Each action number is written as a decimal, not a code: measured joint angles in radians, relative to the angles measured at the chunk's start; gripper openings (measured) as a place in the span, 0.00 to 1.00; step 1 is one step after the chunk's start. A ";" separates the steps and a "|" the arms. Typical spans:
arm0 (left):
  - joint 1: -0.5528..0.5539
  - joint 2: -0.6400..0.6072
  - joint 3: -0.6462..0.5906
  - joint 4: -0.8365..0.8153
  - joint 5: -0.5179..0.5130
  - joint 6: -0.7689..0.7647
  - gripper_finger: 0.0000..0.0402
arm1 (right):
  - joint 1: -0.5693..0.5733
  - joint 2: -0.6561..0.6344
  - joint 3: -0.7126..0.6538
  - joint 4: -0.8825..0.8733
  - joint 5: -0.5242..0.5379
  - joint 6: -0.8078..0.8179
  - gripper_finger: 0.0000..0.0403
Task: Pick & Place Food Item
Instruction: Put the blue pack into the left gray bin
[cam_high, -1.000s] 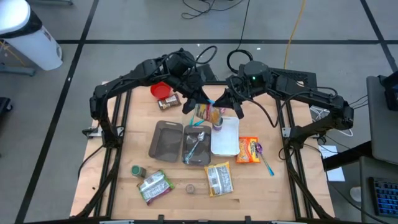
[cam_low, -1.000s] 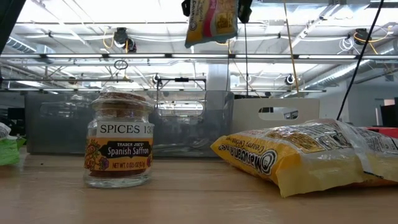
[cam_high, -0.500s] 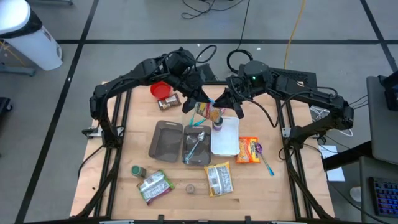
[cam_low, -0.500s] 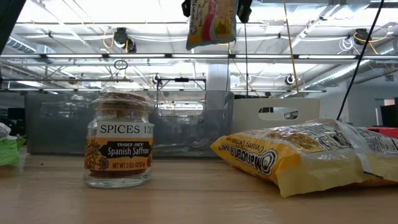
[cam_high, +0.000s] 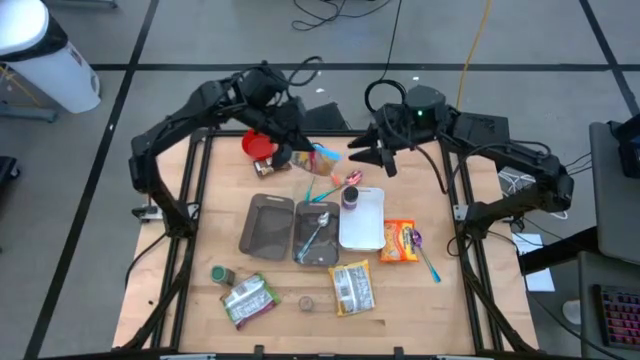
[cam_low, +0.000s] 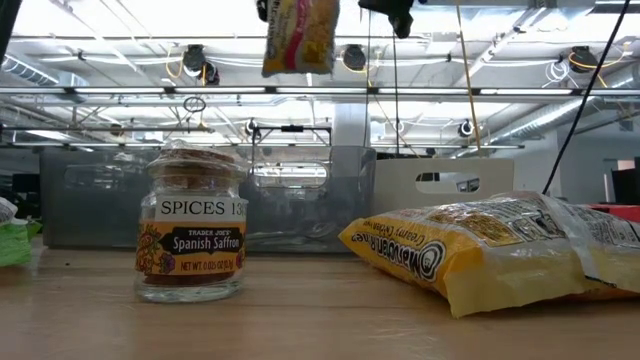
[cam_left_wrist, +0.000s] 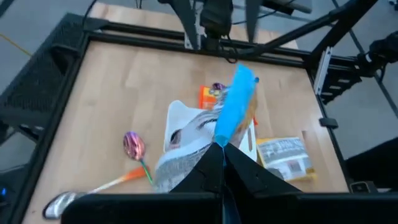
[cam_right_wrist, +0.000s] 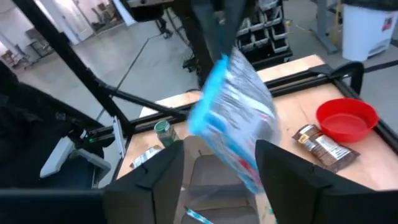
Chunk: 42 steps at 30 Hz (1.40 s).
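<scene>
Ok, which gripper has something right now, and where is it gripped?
The left gripper holds the snack bag pinched at its blue top edge, hanging above the table. The right gripper is open, holding nothing.

Wooden table (cam_high: 400, 290), glossy plastic snack bag (cam_high: 322, 160) (crinkled)

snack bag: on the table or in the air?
In the air: the snack bag hangs from the shut left end effector, clear of the table.
</scene>
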 joint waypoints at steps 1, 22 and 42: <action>0.005 -0.011 0.000 -0.009 0.000 0.002 0.00 | -0.007 0.000 0.000 -0.001 0.000 0.003 0.50; 0.114 -0.532 -0.707 0.274 0.075 -0.113 0.00 | -0.024 0.000 -0.214 0.209 0.056 0.193 0.47; 0.116 -0.813 -1.281 0.555 0.146 -0.229 0.01 | 0.111 0.000 -0.632 1.040 0.352 0.560 0.45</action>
